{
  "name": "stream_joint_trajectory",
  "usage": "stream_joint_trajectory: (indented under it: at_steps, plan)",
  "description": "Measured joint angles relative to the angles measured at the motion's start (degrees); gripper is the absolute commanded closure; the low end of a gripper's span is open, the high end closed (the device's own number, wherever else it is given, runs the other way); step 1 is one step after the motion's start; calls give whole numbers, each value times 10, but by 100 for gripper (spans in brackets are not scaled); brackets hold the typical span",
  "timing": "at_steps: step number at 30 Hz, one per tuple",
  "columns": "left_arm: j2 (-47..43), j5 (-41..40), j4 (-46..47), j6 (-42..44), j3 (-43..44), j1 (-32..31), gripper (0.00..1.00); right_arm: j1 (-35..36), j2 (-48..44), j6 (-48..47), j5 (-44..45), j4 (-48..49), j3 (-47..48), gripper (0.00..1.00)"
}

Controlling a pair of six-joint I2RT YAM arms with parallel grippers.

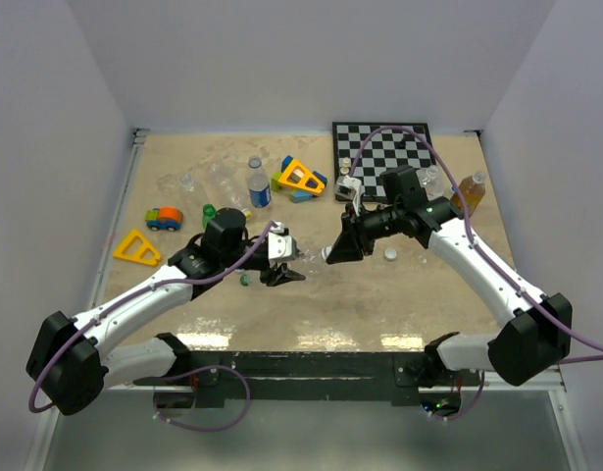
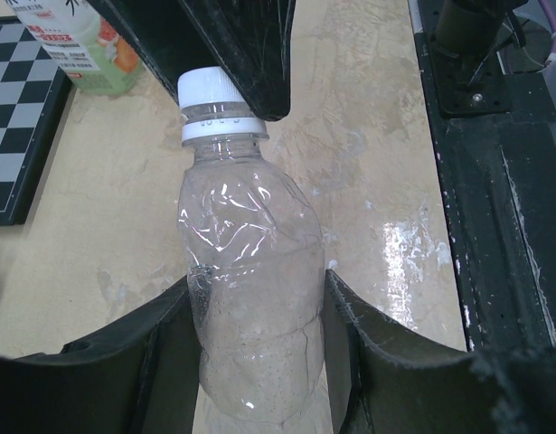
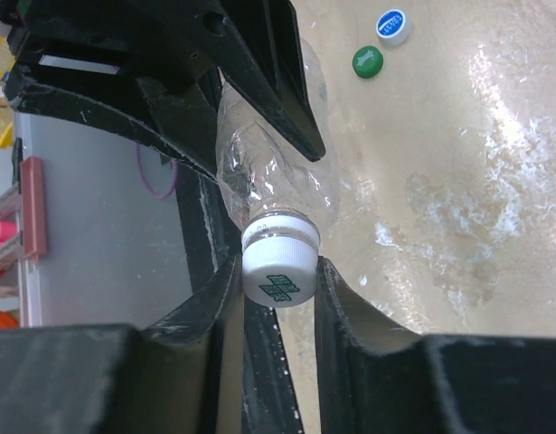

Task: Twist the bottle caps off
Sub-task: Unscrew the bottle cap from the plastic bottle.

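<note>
Near the middle of the table (image 1: 379,304), the two arms meet over a clear bottle (image 2: 250,298) held off the surface on its side. The left end effector (image 1: 286,267) pinches the crumpled body of this bottle, one finger pressed on each flank. The bottle's neck points toward 3 o'clock in the top view, and its white cap (image 3: 278,271) sits screwed on. The right end effector (image 3: 278,280) is pressed onto this cap, a finger touching it on each side, with the green print on the cap top facing the wrist camera. In the right wrist view, a loose green cap (image 3: 368,61) and a blue-and-white cap (image 3: 392,25) lie on the table at 1 o'clock from the held cap. A chessboard (image 1: 379,147) lies at 1 o'clock from the bottle, against the back wall.
</note>
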Motion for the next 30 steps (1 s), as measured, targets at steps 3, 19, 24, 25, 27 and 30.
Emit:
stream_joint_trajectory:
  at_steps: [3, 19, 24, 25, 27, 30]
  plan:
    - [-1, 0, 2, 0, 0, 0, 100, -1, -2, -1, -2, 0, 0, 100]
    - [0, 0, 11, -2, 0, 0, 100, 15, 64, -528, 11, -216, 124, 100]
    - [3, -5, 16, -1, 0, 0, 100, 25, 27, -741, 33, -199, 94, 100]
    - [3, -5, 19, 0, 0, 0, 100, 26, 13, -765, 36, -187, 82, 100]
    - [3, -2, 29, 0, 0, -1, 100, 28, -14, -800, 43, -167, 62, 100]
    - [3, 1, 38, 2, 0, -1, 100, 28, -36, -813, 46, -145, 45, 100]
